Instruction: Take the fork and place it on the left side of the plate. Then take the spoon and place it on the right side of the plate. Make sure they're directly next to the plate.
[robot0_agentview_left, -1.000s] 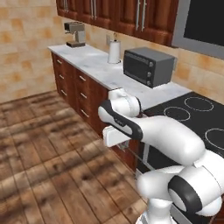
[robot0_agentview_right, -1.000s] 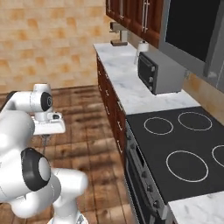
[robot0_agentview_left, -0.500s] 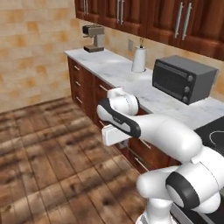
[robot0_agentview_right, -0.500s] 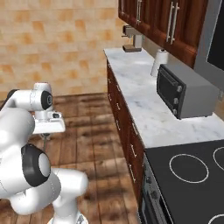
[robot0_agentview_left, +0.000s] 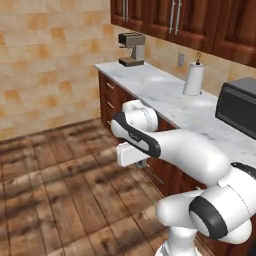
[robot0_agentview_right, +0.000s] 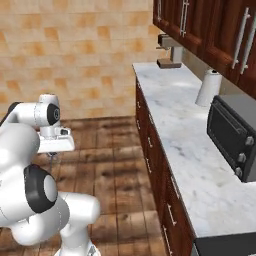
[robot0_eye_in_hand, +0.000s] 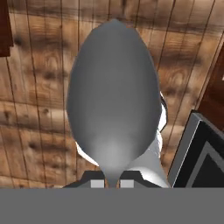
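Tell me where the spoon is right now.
The spoon is held in the claw: in the hand view its grey bowl sticks out from between the fingertips, above the wooden floor. The arm hangs beside the dark cabinets, away from the counter.

No legible text, label, brand or number on anything in view

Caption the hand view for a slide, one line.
Claw shut on the grey spoon, its oval bowl hanging over the wooden floor.
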